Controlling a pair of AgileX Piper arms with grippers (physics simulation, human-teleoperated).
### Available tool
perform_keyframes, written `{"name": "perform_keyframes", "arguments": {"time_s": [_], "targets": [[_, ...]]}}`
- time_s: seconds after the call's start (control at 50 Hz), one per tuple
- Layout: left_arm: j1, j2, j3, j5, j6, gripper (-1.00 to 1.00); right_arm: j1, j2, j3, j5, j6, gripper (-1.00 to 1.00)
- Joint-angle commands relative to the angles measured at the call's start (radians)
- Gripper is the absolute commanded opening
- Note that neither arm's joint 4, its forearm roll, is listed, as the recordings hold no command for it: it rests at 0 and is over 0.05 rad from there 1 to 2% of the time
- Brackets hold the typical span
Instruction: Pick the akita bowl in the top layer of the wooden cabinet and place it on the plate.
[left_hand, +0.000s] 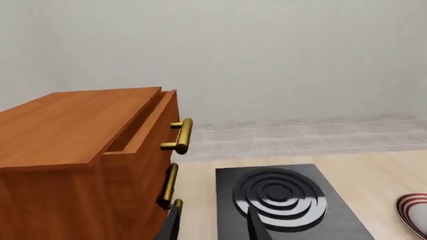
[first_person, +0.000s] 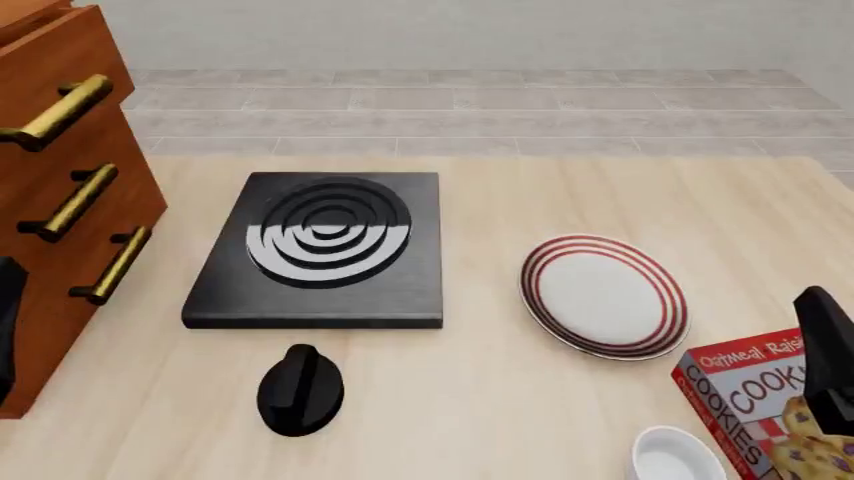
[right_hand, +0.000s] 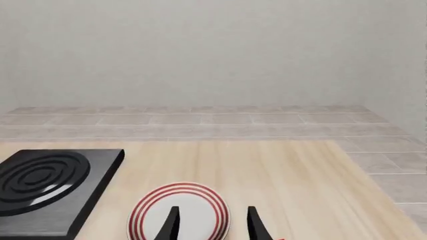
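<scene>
Table (first_person: 561, 190), light wood, carrying everything listed. Wooden cabinet (first_person: 60, 200) standing at the far left, its top drawer (left_hand: 143, 132) sitting pulled partway out; the akita bowl is not showing in any view. Black stove plate (first_person: 320, 250) lying between cabinet and plate. Plate (first_person: 603, 296) resting right of centre, bare. Cookie box (first_person: 761, 400) and plain white bowl (first_person: 674, 455) sitting near the right edge. Black knob (first_person: 302, 388) lying in front of the stove. Left gripper (left_hand: 212, 225) hovering beside the cabinet, jaws parted, holding nothing. Right gripper (right_hand: 212, 225) hanging near the plate, jaws parted, holding nothing.

Front overhead forward-down, wrists low, all sharing black hob (first_person: 320, 250)
</scene>
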Motion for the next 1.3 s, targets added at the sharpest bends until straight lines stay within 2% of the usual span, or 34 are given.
{"name": "perform_keyframes", "arguments": {"time_s": [0.02,0.28,0.48,0.58,1.06,1.3], "targets": [[-0.025,0.0,-0.082,0.044,0.026,1.0,-0.002,0.0,-0.001,-0.002,0.002,1.0],[-0.055,0.0,-0.202,0.115,0.023,1.0,-0.002,0.0,-0.002,-0.002,0.003,1.0],[-0.068,0.0,-0.328,0.221,0.015,1.0,-0.002,0.0,-0.003,-0.002,0.004,1.0],[-0.084,0.001,-0.366,0.266,0.053,1.0,-0.001,0.0,-0.003,-0.001,0.003,1.0],[-0.089,0.173,-0.564,0.32,0.051,1.0,0.003,0.0,-0.004,-0.001,0.006,1.0],[-0.089,0.227,-0.704,0.4,0.061,1.0,0.002,0.0,-0.007,0.006,0.003,1.0]]}}
